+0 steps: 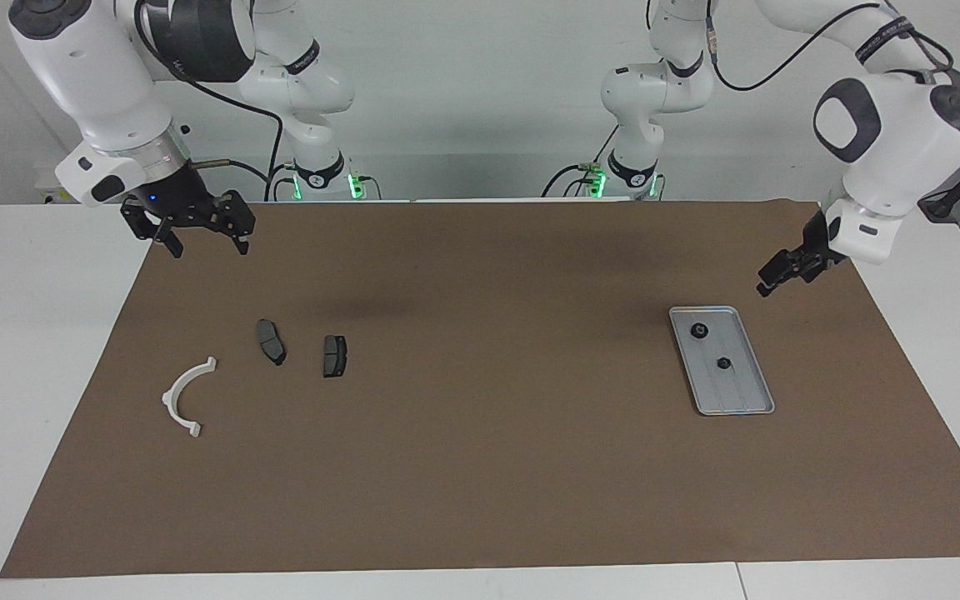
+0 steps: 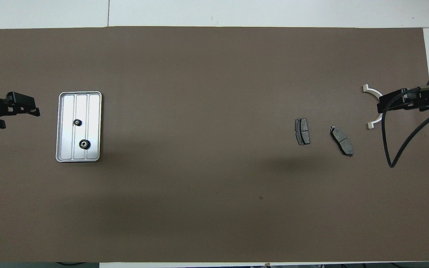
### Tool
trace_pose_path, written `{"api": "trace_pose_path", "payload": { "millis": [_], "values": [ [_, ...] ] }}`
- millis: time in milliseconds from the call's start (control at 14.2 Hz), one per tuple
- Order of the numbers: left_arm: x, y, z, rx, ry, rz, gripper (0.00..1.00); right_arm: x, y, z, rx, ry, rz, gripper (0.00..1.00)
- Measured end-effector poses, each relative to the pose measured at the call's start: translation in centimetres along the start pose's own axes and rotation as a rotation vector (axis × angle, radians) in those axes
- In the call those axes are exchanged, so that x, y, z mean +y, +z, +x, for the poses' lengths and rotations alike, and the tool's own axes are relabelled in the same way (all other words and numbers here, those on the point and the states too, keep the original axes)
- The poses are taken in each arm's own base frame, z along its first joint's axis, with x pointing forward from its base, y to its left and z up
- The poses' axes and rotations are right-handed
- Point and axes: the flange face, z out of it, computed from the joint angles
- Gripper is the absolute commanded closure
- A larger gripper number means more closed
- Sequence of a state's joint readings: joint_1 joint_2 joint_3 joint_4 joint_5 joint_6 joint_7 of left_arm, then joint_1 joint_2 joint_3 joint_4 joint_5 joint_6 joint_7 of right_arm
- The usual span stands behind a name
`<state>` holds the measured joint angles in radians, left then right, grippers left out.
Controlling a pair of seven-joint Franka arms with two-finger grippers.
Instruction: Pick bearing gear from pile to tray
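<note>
2 brake pads (image 1: 301,348), white half-ring (image 1: 186,395) beside, unobstructed.

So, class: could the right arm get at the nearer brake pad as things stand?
Probably yes. The right gripper hangs open over the mat, farther from the robots than the brake pad, which lies flat, apart from the other pad; nothing lies between.

Left hand (image 1: 780,273) raised, fingers apart, empty, right hand (image 1: 203,236) raised, fingers apart, empty, arm waiting
</note>
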<state>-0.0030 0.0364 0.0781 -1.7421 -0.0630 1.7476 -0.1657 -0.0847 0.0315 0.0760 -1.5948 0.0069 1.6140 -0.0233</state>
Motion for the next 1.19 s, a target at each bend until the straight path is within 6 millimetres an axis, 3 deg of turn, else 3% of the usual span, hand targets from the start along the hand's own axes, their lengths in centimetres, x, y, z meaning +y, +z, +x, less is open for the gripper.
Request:
{"api": "trace_pose_path", "payload": {
  "millis": [211, 351, 772, 1194],
  "values": [
    [-0.3, -5.3, -2.9, 0.007, 0.007, -0.008, 0.00, 0.0, 0.0, 0.0, 0.000, 0.000, 0.000, 0.00],
    [-0.5, -6.2, -3.9, 0.005, 0.009, -0.010, 0.00, 0.0, 0.0, 0.0, 0.000, 0.000, 0.000, 0.00],
    [-0.5, -4.5, -4.1, -0.018, 0.008, -0.006, 0.00, 0.0, 0.2, 0.0, -0.004, 0.000, 0.000, 0.00],
    [0.3, -3.9, -2.5, 0.004, 0.032, -0.002, 0.00, 0.0, 0.2, 0.0, -0.005, -0.001, 0.000, 0.00]
  ]
}}
